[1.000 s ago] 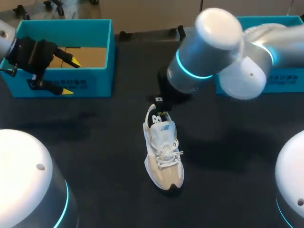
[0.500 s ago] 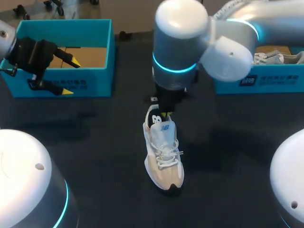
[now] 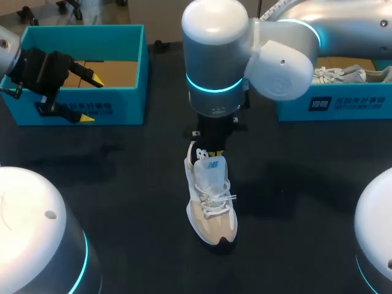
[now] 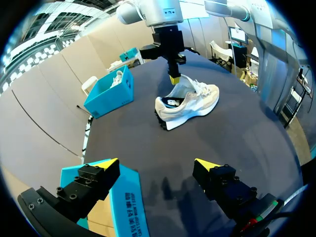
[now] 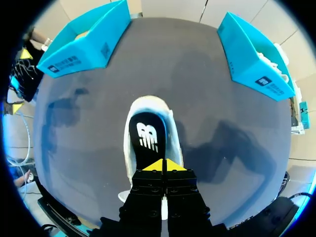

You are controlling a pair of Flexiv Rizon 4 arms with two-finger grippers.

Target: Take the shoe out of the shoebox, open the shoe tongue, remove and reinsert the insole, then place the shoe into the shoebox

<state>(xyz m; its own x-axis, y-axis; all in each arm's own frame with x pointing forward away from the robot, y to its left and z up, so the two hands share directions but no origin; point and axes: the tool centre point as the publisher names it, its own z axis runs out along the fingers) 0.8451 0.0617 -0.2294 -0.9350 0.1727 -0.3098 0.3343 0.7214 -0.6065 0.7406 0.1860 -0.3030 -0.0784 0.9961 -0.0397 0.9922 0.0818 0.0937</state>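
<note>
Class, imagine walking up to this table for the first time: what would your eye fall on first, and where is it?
The white and beige shoe standing alone mid-table draws the eye, with the right claw poised over its heel opening, yellow tips pressed together. Next come two teal boxes at the table's far corners: the left shoebox, with the open left claw by it, and the right shoebox.

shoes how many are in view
2: a white and beige lace-up sneaker on the black table; a pale grey sneaker inside the right turquoise shoebox. Others may be hidden inside it.
</note>
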